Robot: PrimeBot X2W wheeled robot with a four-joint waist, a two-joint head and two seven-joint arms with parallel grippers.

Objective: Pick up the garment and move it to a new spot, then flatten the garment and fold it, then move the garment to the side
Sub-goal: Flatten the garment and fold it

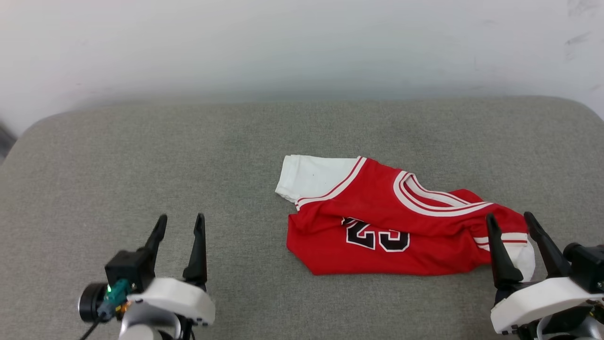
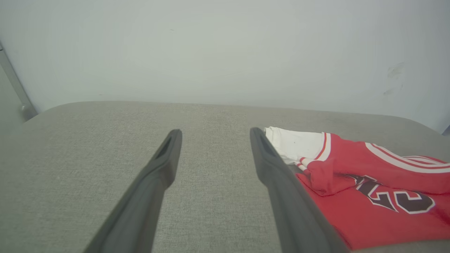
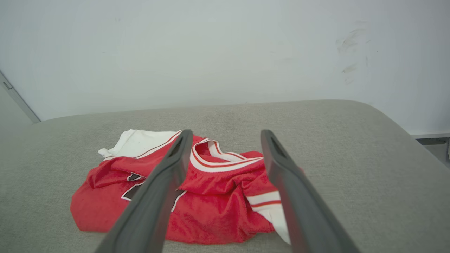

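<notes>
- Head view: the garment (image 1: 387,222) lies rumpled on the grey fabric surface (image 1: 188,151), right of centre, with the chest number facing up and one white sleeve poking out at its left end. The left gripper (image 1: 181,217) sits at lower left, fingers spread wide with nothing between them, well apart from the shirt. The right gripper (image 1: 509,216) is at lower right, also wide and empty. Its fingers overlap the shirt's right sleeve end, and I can't tell if they actually touch.
- Left wrist view: the left gripper (image 2: 215,131) is wide open over bare grey fabric, and the garment (image 2: 369,211) lies off to the right past one finger.
- Right wrist view: the right gripper (image 3: 226,131) is spread wide, and the garment (image 3: 211,207) shows between and under its fingers, striped collar in the gap. A pale wall (image 3: 225,52) stands behind.
</notes>
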